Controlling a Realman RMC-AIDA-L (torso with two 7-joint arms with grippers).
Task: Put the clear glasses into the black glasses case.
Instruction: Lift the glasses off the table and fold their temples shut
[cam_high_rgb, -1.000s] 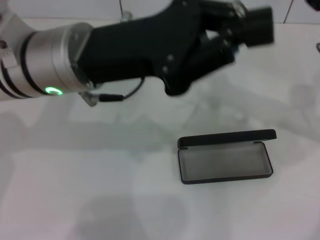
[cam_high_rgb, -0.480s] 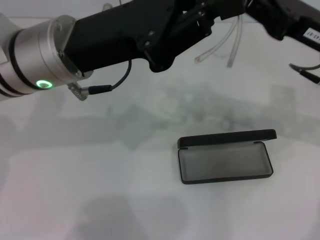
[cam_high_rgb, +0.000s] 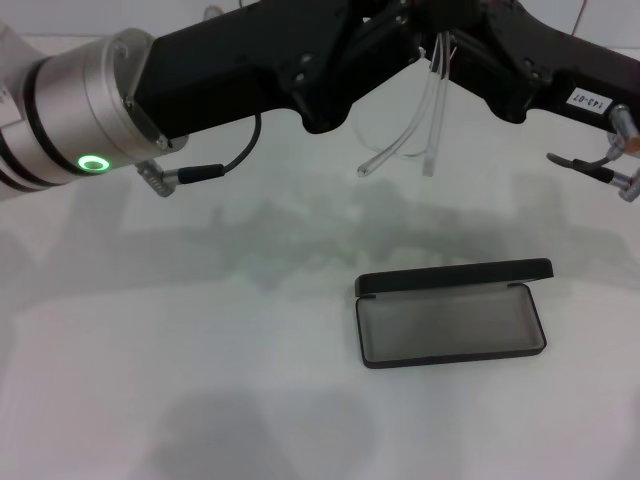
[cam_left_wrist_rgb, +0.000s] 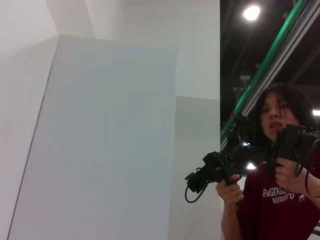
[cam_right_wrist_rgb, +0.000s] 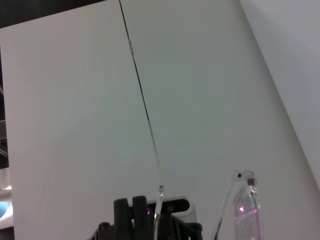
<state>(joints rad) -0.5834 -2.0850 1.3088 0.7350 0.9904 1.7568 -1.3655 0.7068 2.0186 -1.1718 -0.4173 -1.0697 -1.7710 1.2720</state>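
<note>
glasses aloft at 12 o'clock, between left end effector and right end effector; held by the right; grip state of the left: cannot tell. open case on table, 5 o'clock.

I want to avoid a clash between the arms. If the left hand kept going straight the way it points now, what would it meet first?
Probably the right hand: the left hand points across at it, both meeting at the clear glasses held up above the table. Depth between them is unclear.
</note>
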